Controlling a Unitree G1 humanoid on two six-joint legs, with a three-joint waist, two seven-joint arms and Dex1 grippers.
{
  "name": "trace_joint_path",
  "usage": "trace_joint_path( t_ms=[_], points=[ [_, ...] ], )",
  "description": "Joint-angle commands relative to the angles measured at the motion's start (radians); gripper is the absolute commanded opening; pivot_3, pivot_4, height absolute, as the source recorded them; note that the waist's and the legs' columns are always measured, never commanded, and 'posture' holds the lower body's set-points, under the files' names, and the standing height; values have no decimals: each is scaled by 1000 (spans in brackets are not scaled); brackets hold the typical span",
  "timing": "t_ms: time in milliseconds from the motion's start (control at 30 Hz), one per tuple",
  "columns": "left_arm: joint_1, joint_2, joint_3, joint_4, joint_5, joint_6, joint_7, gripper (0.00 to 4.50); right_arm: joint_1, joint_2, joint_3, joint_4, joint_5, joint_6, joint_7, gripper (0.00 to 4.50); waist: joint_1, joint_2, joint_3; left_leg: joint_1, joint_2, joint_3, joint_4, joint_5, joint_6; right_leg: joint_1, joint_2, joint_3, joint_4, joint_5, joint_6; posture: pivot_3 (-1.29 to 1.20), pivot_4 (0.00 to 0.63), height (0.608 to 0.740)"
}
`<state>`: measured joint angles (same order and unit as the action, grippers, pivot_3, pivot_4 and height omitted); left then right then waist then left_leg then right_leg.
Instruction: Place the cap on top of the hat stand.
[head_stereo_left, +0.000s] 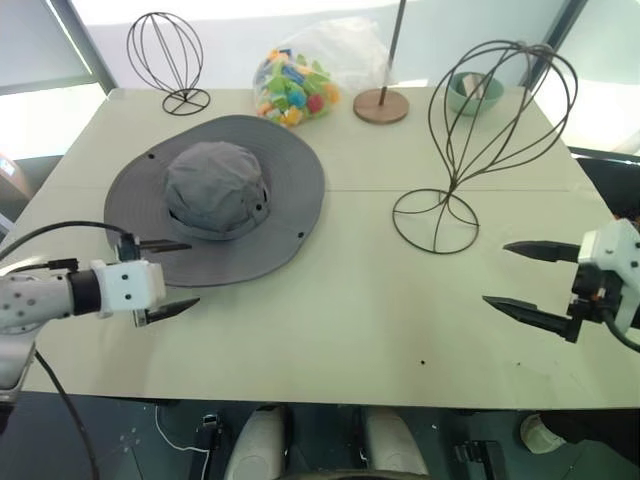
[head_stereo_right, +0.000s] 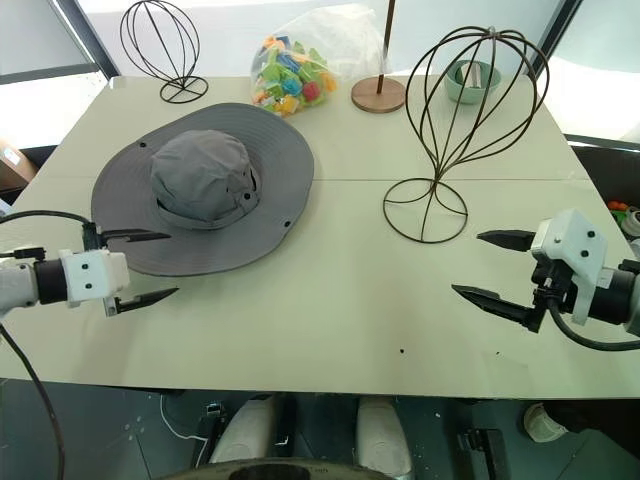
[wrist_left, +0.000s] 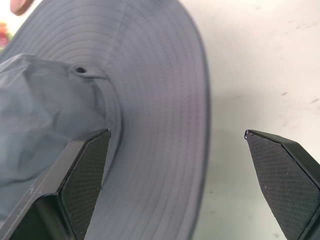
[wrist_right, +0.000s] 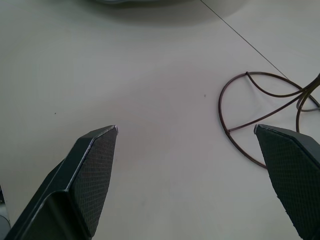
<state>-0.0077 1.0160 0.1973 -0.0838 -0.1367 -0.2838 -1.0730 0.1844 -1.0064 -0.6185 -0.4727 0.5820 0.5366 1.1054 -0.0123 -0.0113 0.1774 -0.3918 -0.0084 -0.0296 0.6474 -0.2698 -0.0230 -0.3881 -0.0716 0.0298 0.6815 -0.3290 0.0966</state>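
Note:
The grey wide-brimmed cap (head_stereo_left: 216, 192) lies flat, crown up, on the left half of the table. The tall dark wire hat stand (head_stereo_left: 497, 125) rises on the right half, its ring base (head_stereo_left: 436, 221) on the tabletop. My left gripper (head_stereo_left: 178, 276) is open at the cap's near brim, one finger over the brim and one over bare table, as the left wrist view shows along the brim (wrist_left: 165, 115). My right gripper (head_stereo_left: 518, 276) is open over bare table, in front of and to the right of the stand's base (wrist_right: 245, 120), holding nothing.
At the table's far edge stand a smaller wire head stand (head_stereo_left: 168, 58), a clear bag of coloured toys (head_stereo_left: 297, 88), a thin pole on a round wooden disc (head_stereo_left: 381, 105) and a pale green bowl (head_stereo_left: 474, 92). The cream table (head_stereo_left: 340, 320) has free room between the grippers.

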Motion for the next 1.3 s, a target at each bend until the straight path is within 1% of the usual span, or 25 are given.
trace_joint_path(
  t_ms=[33, 100, 167, 333, 467, 567, 600, 633, 667, 733, 800, 967, 1033, 1167, 1300],
  points=[
    [-6, -5, -34, -2, 42, -64, 8, 4500, 8, 7, -56, -39, 17, 2, -11, 4485, 1, 0, 0, 0, 0, 0, 0, 0, 0, 0, 0, 0, 0, 0, 0, 0, 150, 740],
    [-38, -30, -68, 38, 115, -121, 61, 4500, 14, 11, -59, -48, 18, 4, -16, 4485, 2, 0, 0, 0, 0, 0, 0, 0, 0, 0, 0, 0, 0, 0, 0, 0, 150, 740],
    [-91, -71, -109, 100, 223, -194, 152, 4500, 12, 9, -63, -58, 25, 12, -22, 4485, 4, 0, 0, 0, 0, 0, 0, 0, 0, 1, 0, -1, 0, 0, 0, 0, 150, 740],
    [-192, -152, -174, 210, 434, -241, 369, 4500, -1, -5, -81, -77, 56, 40, -22, 4485, 2, -1, 0, 0, 0, -1, 1, 0, 0, 1, 0, -2, 0, 0, 0, 0, 150, 740],
    [-219, -185, -198, 240, 551, -257, 514, 4500, -13, -12, -97, -89, 76, 61, -25, 4485, 1, -1, 0, 0, 0, -1, 1, 0, 0, 1, 0, -2, 0, 0, 0, 0, 150, 740],
    [-219, -195, -206, 248, 579, -241, 571, 4500, -14, -12, -120, -101, 100, 82, -23, 4485, 2, -1, 0, 0, 0, -1, 1, 0, 0, 1, 0, -2, 0, 0, 0, 0, 150, 740],
    [-218, -195, -208, 249, 583, -237, 581, 4104, -14, -13, -125, -104, 105, 87, -23, 4500, 2, -1, 0, 0, 0, -1, 1, 0, 0, 1, 0, -2, 0, 0, 0, 0, 150, 740],
    [-216, -196, -210, 251, 583, -234, 589, 3989, -14, -13, -129, -106, 108, 91, -23, 4500, 2, -1, 0, 0, 0, -1, 1, 0, 0, 1, 0, -2, 0, 0, 0, 0, 150, 740],
    [-214, -194, -212, 252, 585, -235, 596, 3705, -15, -13, -131, -107, 110, 94, -23, 4500, 2, -1, 0, 0, 0, -1, 1, 0, 0, 1, 0, -2, 0, 0, 0, 0, 150, 740],
    [-209, -191, -215, 256, 589, -239, 609, 2803, -15, -14, -133, -109, 117, 100, -23, 4500, 2, -1, 0, 0, 0, -1, 1, 0, 0, 1, 0, -2, 0, 0, 0, 0, 150, 740],
    [-207, -188, -215, 262, 589, -239, 619, 2146, -16, -14, -136, -113, 126, 107, -21, 4500, 2, -1, 0, 0, 0, -1, 1, 0, 0, 1, 0, -2, 0, 0, 0, 0, 150, 740],
    [-239, -184, -215, 313, 581, -246, 641, 224, -38, -22, -159, -137, 230, 180, -27, 4500, 1, -1, 0, 0, 0, -1, 1, 0, 0, 1, 0, -2, 0, 0, 0, 0, 150, 740],
    [-272, -186, -211, 342, 576, -242, 652, 17, -39, -30, -172, -163, 276, 210, -21, 4500, 2, -1, 0, 0, 0, -1, 1, 0, 0, 1, 0, -2, 0, 0, 0, 0, 150, 740],
    [-353, -181, -196, 370, 558, -250, 671, 8, -67, -40, -177, -174, 314, 230, -43, 4500, 5, -3, 0, -1, 0, -1, 2, 0, 0, 1, -1, -2, 0, 0, 0, 0, 150, 740],
    [-447, -183, -184, 356, 522, -243, 658, 8, -103, -48, -193, -148, 362, 251, -62, 4500, 6, -3, 1, -1, 0, -1, 2, 0, 0, 1, -1, -3, 0, 0, 0, 0, 150, 740]
  ],
)
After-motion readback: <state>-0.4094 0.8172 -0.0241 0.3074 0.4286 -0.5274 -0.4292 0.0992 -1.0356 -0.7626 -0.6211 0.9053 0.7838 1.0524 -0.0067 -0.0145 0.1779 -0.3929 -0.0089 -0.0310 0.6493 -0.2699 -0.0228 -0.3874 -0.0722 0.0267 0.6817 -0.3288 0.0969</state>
